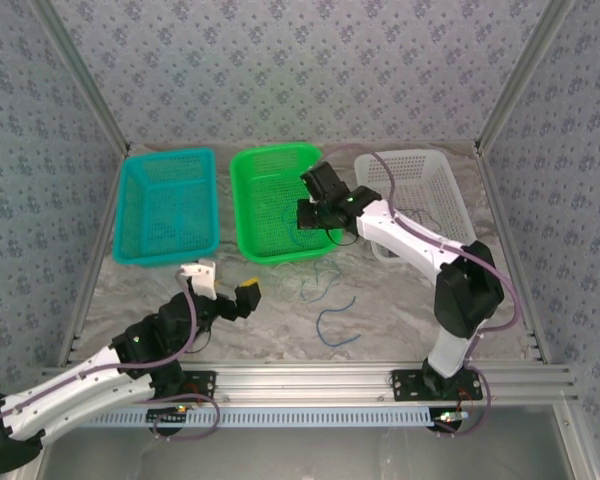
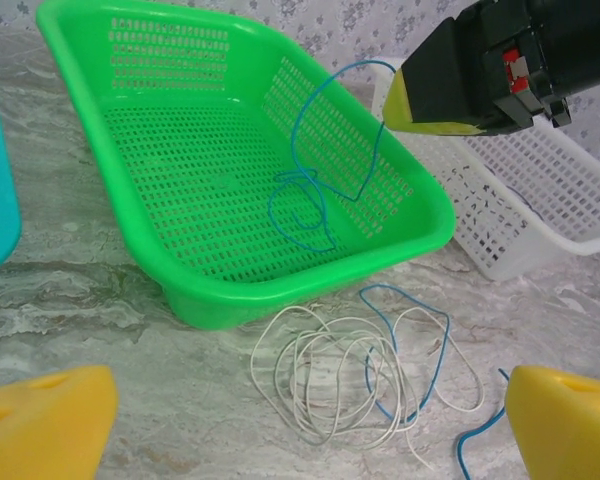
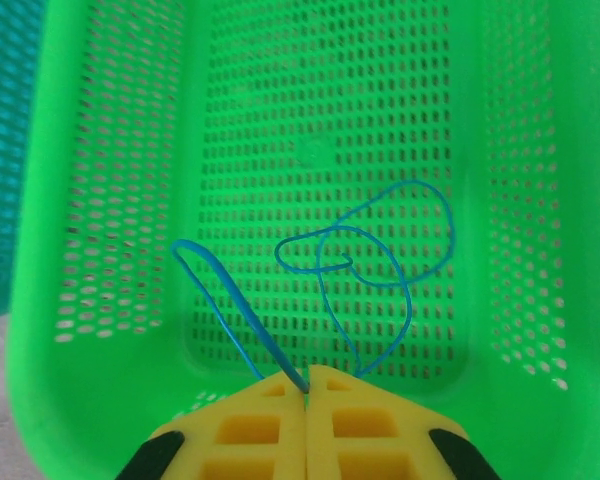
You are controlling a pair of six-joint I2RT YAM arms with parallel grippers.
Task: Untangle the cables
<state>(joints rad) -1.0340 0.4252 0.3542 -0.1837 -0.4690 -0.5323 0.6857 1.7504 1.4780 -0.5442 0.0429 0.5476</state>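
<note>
While the right claw [image 3: 308,385] is clamped on a blue cable [image 3: 248,322] above the green basket [image 2: 280,298], the left claw [image 1: 225,284] gapes apart near the white cable [image 2: 330,375] on the table [image 2: 100,330], lower centre.

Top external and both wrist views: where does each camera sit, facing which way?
Top external: high behind the robot, looking down on table, green basket, left gripper, right gripper.
Left wrist: low over the table, facing the green basket; open yellow fingers at the bottom corners.
Right wrist: above the green basket, looking in; shut fingers pinch the blue cable.
Shared: both wrist views show green basket and blue cable.
</note>
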